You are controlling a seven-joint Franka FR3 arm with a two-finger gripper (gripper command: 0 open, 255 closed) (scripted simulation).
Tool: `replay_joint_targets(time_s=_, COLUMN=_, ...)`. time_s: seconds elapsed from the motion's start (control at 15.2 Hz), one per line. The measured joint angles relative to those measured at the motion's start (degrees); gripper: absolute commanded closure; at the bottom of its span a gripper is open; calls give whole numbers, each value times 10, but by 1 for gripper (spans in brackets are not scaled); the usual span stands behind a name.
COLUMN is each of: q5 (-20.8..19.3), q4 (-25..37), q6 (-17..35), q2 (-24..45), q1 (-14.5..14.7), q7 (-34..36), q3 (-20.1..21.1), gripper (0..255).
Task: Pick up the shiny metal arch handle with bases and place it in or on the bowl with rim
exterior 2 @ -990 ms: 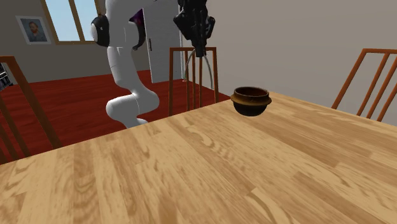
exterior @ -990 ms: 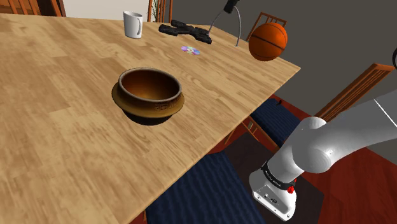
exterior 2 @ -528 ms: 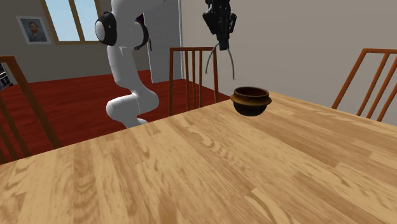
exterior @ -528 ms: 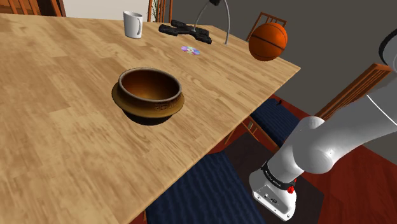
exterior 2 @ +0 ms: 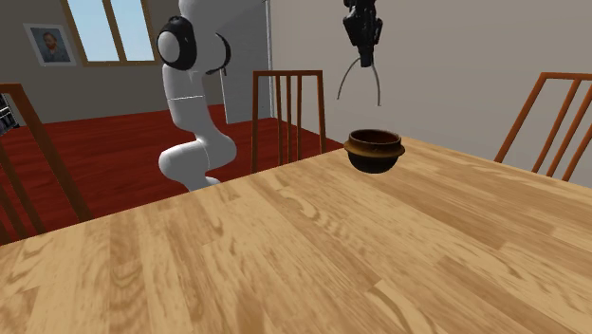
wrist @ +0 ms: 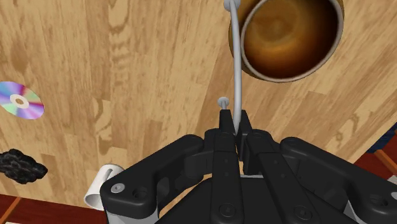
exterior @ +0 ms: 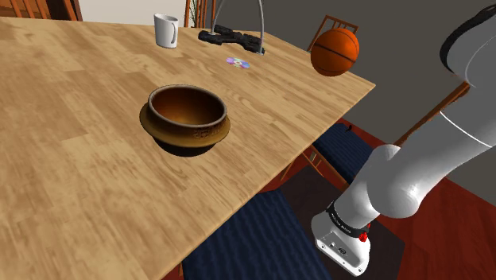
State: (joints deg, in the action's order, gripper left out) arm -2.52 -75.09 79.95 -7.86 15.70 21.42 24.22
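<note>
1. My gripper [wrist: 234, 121] is clamped on the shiny metal arch handle [wrist: 236, 70]. Both black fingers pinch its thin grey rod right at their tips.
2. From the second exterior view, the handle hangs straight down from the fingertips. Its two legs spread downward, and it is well clear of the wooden table [exterior 2: 285, 247].
3. The brown bowl with rim [exterior 2: 374, 150] stands on the table below the fingers. I see a plain gap between the handle's lower ends and the rim.
4. Looking along the fingers, the bowl lies ahead of the tips and a little to one side. The handle's far base shows against the rim's outer edge, and the other base sits just beyond the fingertips.
5. On the opposite side of the fingers from the bowl, a rainbow disc [wrist: 20, 104], a white mug [wrist: 105, 184] and a black object [wrist: 19, 167] lie on the table, well apart from the handle.
</note>
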Motion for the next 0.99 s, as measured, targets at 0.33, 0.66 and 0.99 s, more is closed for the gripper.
replay_joint_targets(time_s=0.33, q5=-80, q4=147, q6=-54, q2=117, q1=56, q7=92, q3=72, gripper=255)
replay_joint_targets(time_s=0.66, q5=-100, q4=152, q6=-44, q2=141, q1=80, q7=128, q3=88, gripper=255)
replay_joint_targets(time_s=0.99, q5=-67, q4=57, q6=15, q2=95, q1=59, q7=120, q3=77, gripper=255)
